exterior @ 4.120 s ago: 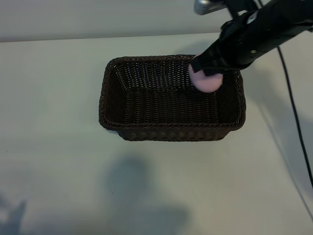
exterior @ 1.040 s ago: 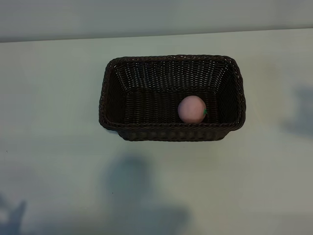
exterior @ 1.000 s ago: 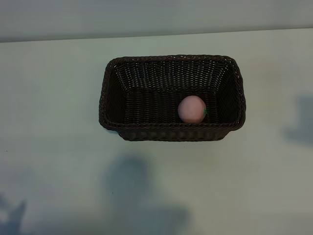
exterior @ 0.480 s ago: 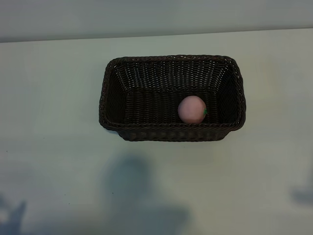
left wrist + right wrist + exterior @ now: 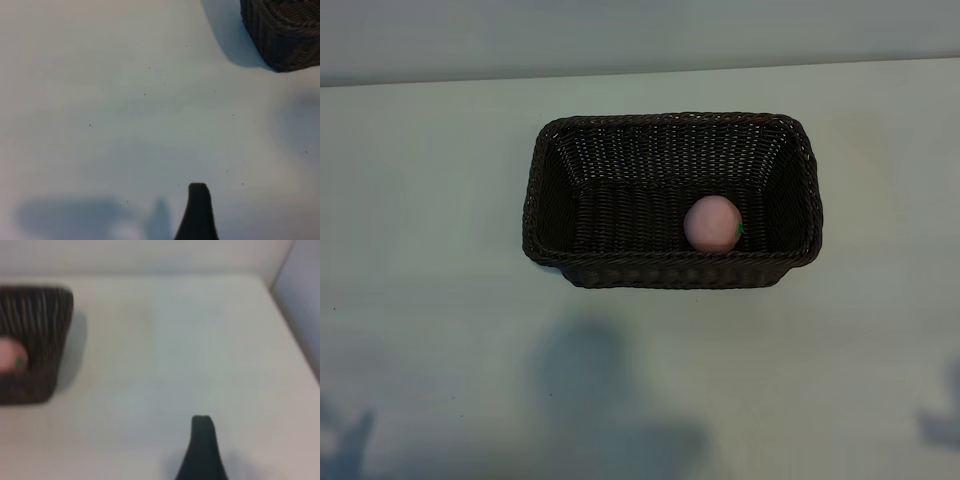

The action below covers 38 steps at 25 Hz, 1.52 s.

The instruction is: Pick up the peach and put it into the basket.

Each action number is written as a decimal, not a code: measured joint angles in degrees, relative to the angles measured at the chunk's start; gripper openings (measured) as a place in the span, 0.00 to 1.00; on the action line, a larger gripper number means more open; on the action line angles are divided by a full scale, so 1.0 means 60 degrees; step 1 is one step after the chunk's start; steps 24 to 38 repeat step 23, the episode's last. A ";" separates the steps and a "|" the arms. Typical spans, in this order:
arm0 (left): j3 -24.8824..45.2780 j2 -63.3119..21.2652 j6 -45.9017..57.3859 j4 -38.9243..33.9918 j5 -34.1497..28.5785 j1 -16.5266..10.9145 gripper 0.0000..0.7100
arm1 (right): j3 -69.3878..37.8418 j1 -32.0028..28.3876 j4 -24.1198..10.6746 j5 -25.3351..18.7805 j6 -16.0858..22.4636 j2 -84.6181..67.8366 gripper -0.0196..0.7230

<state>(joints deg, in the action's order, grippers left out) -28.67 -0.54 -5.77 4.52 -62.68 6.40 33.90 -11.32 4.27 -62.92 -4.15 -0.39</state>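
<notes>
The pale-pink peach (image 5: 712,223) lies on the floor of the dark-brown wicker basket (image 5: 670,118), near its front wall and right of centre, with its green leaf mark facing right. No gripper touches it. Neither arm shows in the exterior view. In the left wrist view, my left gripper's one visible finger (image 5: 198,212) hangs over bare table, with a corner of the basket (image 5: 285,30) far off. My right gripper's one visible finger (image 5: 201,450) is also over bare table, well away from the basket (image 5: 35,305) and the peach (image 5: 10,356) inside it. Nothing sits beside either finger.
The pale table (image 5: 440,330) surrounds the basket on all sides. A wall rises behind the table's far edge (image 5: 640,70). Arm shadows lie on the table in front of the basket and at the lower right corner. The right wrist view shows the table's corner edge (image 5: 280,295).
Earlier my right gripper held the peach over the basket; now the peach rests inside and that arm is out of the exterior view. Its shadow at the right edge has slid toward the front.
</notes>
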 joint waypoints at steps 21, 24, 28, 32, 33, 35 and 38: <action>0.0000 0.0000 0.0000 0.0000 0.0000 0.0000 0.83 | -0.0970 0.0000 -0.0047 0.0251 -0.0156 0.0000 0.66; 0.0000 0.0000 0.0000 0.0000 0.0000 0.0000 0.83 | -0.0970 0.0000 -0.0047 0.0251 -0.0156 0.0000 0.64; 0.0000 0.0000 0.0000 0.0000 0.0000 0.0000 0.83 | -0.0970 0.0000 -0.0047 0.0251 -0.0156 0.0000 0.64; 0.0000 0.0000 0.0000 0.0000 0.0000 0.0000 0.83 | -0.0970 0.0000 -0.0047 0.0251 -0.0156 0.0000 0.64; 0.0000 0.0000 0.0000 0.0000 0.0000 0.0000 0.83 | -0.0970 0.0000 -0.0047 0.0251 -0.0156 0.0000 0.64; 0.0000 0.0000 0.0000 0.0000 0.0000 0.0000 0.83 | -0.0970 0.0000 -0.0047 0.0251 -0.0156 0.0000 0.64; 0.0000 0.0000 0.0000 0.0000 0.0000 0.0000 0.83 | -0.0970 0.0000 -0.0047 0.0251 -0.0156 0.0000 0.64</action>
